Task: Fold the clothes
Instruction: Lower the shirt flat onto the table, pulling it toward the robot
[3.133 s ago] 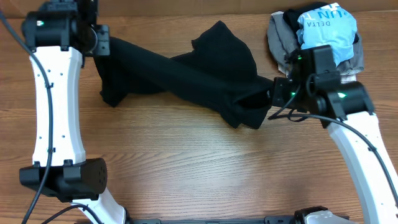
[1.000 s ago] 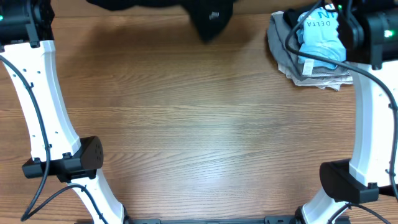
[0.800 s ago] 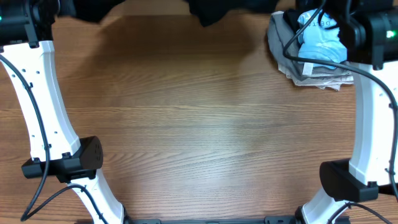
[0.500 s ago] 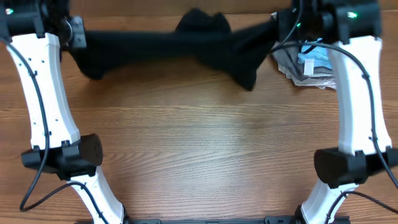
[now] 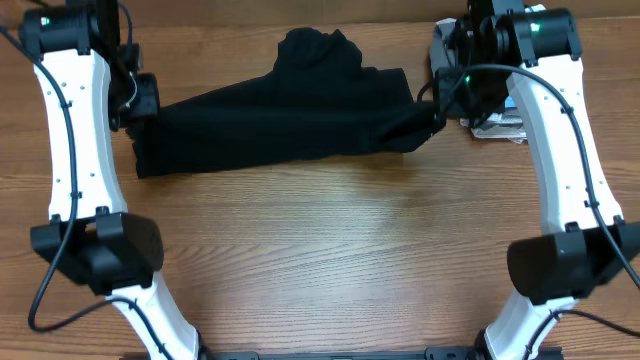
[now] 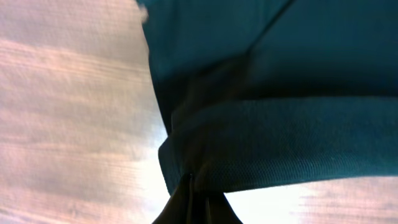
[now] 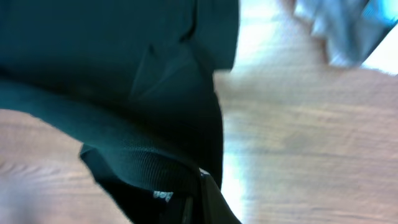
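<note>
Wood surface (image 5: 330, 250) bears garment (image 5: 280, 120) across its far half | left claw (image 5: 140, 100) clamped on garment's left end, right claw (image 5: 440, 106) clamped on its right end, garment stretched between them | plain black, wrinkled, humped at far middle, bunched near right claw; ribbed hem edge in both wrist views

The overhead camera looks straight down from high above the wooden table (image 5: 320, 260), taking in both arms and the whole black garment (image 5: 280, 125). The left wrist camera sits very near the garment's left end, its left gripper (image 6: 194, 208) at the bottom edge. The right wrist camera mirrors it at the right end, past the right gripper (image 7: 202, 199), with the clothes pile (image 7: 339, 34) blurred top right. All three share garment and tabletop.
</note>
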